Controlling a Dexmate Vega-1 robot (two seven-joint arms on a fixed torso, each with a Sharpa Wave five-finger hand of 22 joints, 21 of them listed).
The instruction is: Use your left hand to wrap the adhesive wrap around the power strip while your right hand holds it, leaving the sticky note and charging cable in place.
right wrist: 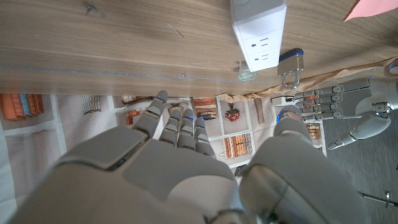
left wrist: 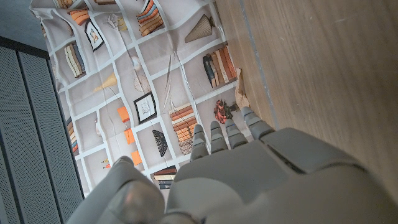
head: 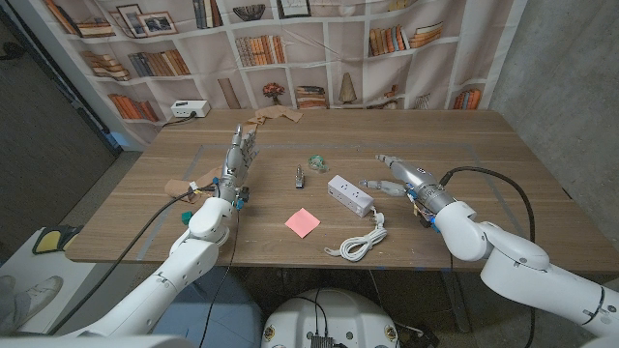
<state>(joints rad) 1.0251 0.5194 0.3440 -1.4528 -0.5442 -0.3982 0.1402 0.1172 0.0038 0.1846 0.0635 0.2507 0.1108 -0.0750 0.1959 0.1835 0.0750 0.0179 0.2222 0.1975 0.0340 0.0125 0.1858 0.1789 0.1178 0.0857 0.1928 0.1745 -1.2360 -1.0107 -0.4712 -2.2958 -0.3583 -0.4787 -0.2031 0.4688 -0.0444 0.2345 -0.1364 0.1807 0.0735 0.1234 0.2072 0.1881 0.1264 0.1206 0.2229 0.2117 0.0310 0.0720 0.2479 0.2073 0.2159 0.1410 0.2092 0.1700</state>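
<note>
Both your hands hold nothing, fingers apart: left hand (head: pixel 238 158) raised at nine o'clock, right hand (head: pixel 391 179) at three, just beside the power strip (head: pixel 350 194). Charging cable (head: pixel 356 243) and sticky note (head: pixel 302 221) lie toward six; the adhesive wrap (head: pixel 317 161) toward twelve.

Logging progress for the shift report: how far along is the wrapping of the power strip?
Nothing looks done yet. The power strip lies bare on the table, and the adhesive wrap sits apart from it, untouched. In hand: the right hand is open just beside the strip, not holding it; the left hand is open and empty. Left: grasp, wrap. The sticky note and charging cable lie undisturbed.
</note>
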